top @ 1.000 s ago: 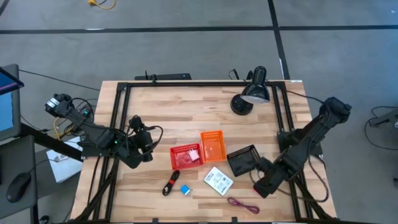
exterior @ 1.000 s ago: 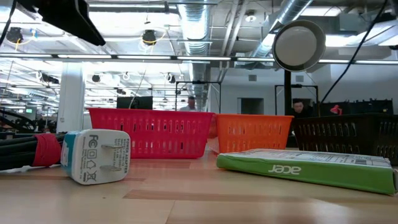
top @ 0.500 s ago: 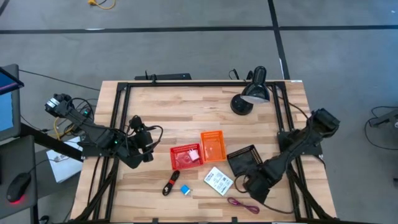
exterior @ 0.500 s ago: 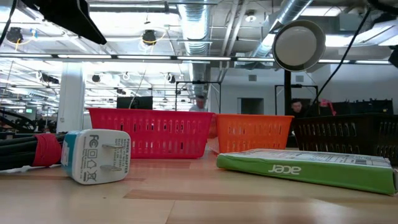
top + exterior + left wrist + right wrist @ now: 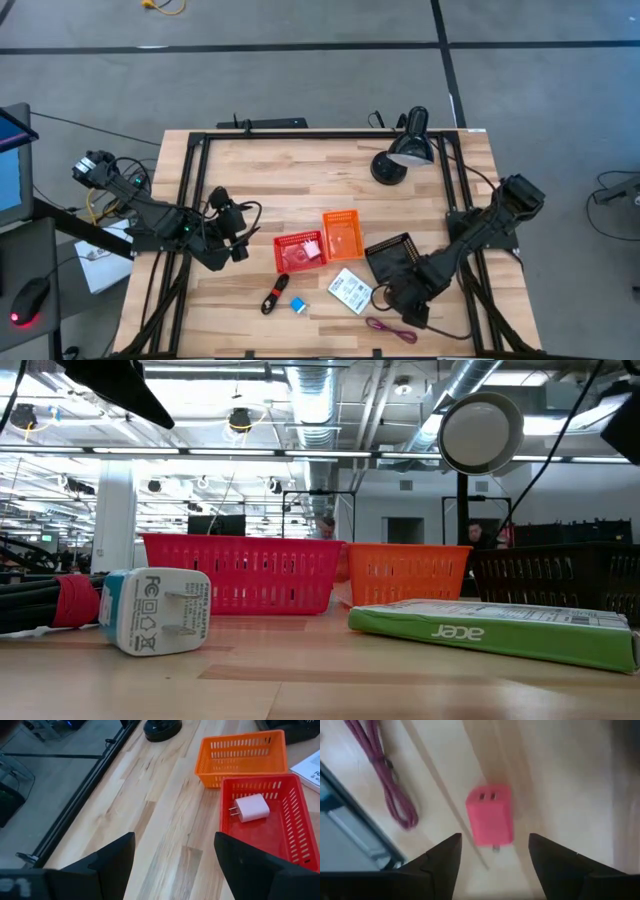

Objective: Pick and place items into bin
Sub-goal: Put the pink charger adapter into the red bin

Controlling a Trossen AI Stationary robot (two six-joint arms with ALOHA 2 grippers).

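My right gripper (image 5: 492, 865) is open and hovers over the bright pink cube (image 5: 490, 815), which lies on the wood near the maroon cord (image 5: 385, 780) (image 5: 390, 328); its fingers touch nothing. My left gripper (image 5: 175, 865) is open and waits near the table's left side (image 5: 236, 246), facing the red bin (image 5: 260, 827). The pale pink cube (image 5: 251, 807) lies on that bin's floor. The blue cube (image 5: 298, 305), the black cable bundle with a red strap (image 5: 272, 296) and the white-and-green box (image 5: 350, 290) lie flat near the table's near edge.
An orange bin (image 5: 341, 233) and a black bin (image 5: 392, 258) stand in a row with the red bin (image 5: 300, 252). The black desk lamp (image 5: 405, 150) stands at the far right. A black frame (image 5: 190, 200) runs round the table's edges. Bare wood lies left of the bins.
My right arm has lowered and turned its gripper above the spot between the white-and-green box and the maroon cord. The left arm and the loose things have kept still.
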